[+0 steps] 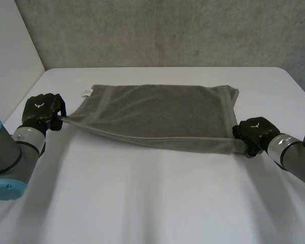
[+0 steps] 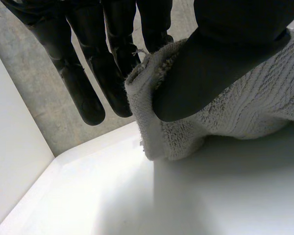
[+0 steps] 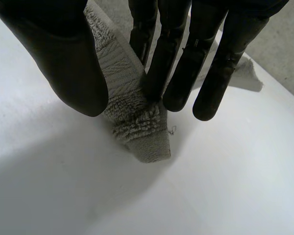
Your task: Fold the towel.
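A grey towel (image 1: 157,114) lies spread across the middle of the white table (image 1: 157,203), its near edge raised at the left by my left hand. My left hand (image 1: 40,109) holds the towel's near left corner. In the left wrist view its thumb (image 2: 220,63) presses the bunched towel (image 2: 235,112) corner against the fingers (image 2: 112,63). My right hand (image 1: 254,131) is at the near right corner, not yet gripping it. There the towel (image 3: 137,122) is between the thumb (image 3: 68,58) and the fingers (image 3: 176,63), with the corner tip just below them.
A white label (image 1: 86,92) sticks out at the towel's far left corner. A grey wall (image 1: 168,30) stands behind the table, and a white panel (image 1: 10,56) runs along its left side. Bare tabletop stretches in front of the towel.
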